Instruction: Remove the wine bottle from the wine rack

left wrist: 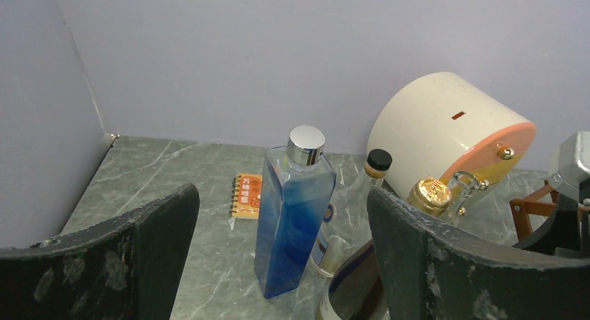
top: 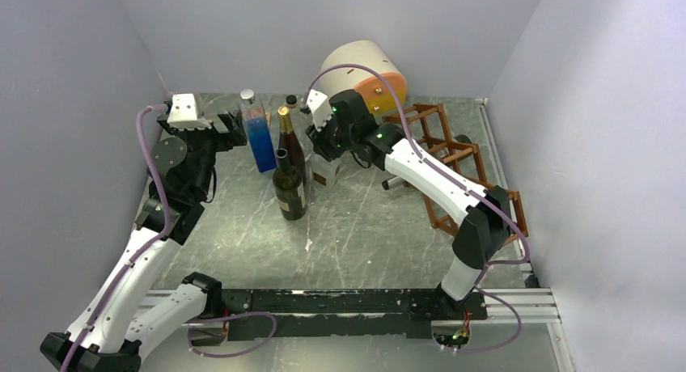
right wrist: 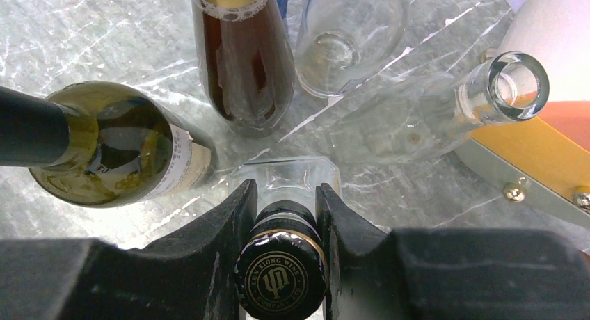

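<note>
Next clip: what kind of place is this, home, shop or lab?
Probably a lab test cell: plain lilac walls box in a marble-patterned table, both arms are bolted to a metal rail at its near edge, and a wine rack and assorted bottles stand as props.

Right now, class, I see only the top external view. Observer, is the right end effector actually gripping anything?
Observer: Yes. The right wrist view shows the right end effector shut on the black-capped neck of a clear wine bottle.
Operator: Is the left end effector holding one too?
Observer: No. The left end effector is open. The blue bottle stands upright ahead of it, untouched.
Operator: Is anything hidden behind that blue bottle?
Observer: A small orange spiral notebook lies on the table behind it.
</note>
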You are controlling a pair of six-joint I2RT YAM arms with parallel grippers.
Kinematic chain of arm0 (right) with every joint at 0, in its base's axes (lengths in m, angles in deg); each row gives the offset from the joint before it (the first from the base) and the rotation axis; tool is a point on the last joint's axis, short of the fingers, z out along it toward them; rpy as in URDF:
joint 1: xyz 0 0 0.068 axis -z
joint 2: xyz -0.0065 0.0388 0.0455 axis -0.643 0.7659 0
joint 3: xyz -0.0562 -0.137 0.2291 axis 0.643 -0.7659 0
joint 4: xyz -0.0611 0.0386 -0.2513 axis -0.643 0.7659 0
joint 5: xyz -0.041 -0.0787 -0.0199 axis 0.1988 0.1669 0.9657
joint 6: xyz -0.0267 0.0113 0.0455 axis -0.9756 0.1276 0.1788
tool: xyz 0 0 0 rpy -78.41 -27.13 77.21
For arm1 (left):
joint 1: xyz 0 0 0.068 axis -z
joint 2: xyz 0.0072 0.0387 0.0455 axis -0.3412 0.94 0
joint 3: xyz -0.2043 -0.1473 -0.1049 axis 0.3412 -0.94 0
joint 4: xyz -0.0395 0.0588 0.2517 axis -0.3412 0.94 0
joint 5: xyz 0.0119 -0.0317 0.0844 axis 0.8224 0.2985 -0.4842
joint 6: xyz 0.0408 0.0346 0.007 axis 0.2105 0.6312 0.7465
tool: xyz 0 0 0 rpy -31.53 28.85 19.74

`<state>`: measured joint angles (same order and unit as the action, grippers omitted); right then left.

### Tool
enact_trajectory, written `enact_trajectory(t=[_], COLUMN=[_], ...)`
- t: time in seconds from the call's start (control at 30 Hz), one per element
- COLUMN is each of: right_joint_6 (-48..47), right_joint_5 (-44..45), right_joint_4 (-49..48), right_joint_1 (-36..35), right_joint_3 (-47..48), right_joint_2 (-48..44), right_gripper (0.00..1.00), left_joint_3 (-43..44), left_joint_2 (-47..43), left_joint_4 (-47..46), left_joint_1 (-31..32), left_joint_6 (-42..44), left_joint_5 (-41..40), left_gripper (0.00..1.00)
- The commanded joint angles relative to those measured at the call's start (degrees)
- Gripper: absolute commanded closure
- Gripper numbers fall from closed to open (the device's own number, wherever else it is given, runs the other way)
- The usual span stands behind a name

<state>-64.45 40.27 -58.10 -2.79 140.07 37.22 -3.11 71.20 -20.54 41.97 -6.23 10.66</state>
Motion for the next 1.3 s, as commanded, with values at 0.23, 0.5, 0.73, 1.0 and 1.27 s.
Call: enact_trajectory(t=[0.23, 0.5, 0.73, 1.0, 1.27], right_joint_6=[-0.1, 0.3, -1.4, -5.1, -20.5], right_joint_5=[2.8, 3.6, 2.5, 0.1, 7.2], right_joint_4=[-2.4, -2.4, 1.9, 5.2, 6.0], right_joint_1=[-0.1, -0.2, -0.4, -1.5, -1.4], right_joint_3=[4.3, 5.6, 10.0, 4.2, -25.6], right_joint_2=[1.4, 0.6, -1.3, -18.1, -41.7], right_gripper=[0.85, 0.41, 0.29, 0.0, 0.0], left_joint_3=[0.6, 0.6, 0.6, 0.5, 0.7], left_joint_2=[-1.0, -0.9, -0.6, -0.8, -0.2], left_joint_4=[-1.0, -1.0, -1.0, -1.0, -0.7], left_joint_1=[0.5, 0.4, 0.5, 0.5, 0.4], left_joint_6=[-0.2, -0.3, -0.3, -0.2, -0.7], left_joint_5=[0.2, 0.1, 0.4, 0.0, 0.6], left_gripper=[0.06, 0.06, 0.06, 0.06, 0.06])
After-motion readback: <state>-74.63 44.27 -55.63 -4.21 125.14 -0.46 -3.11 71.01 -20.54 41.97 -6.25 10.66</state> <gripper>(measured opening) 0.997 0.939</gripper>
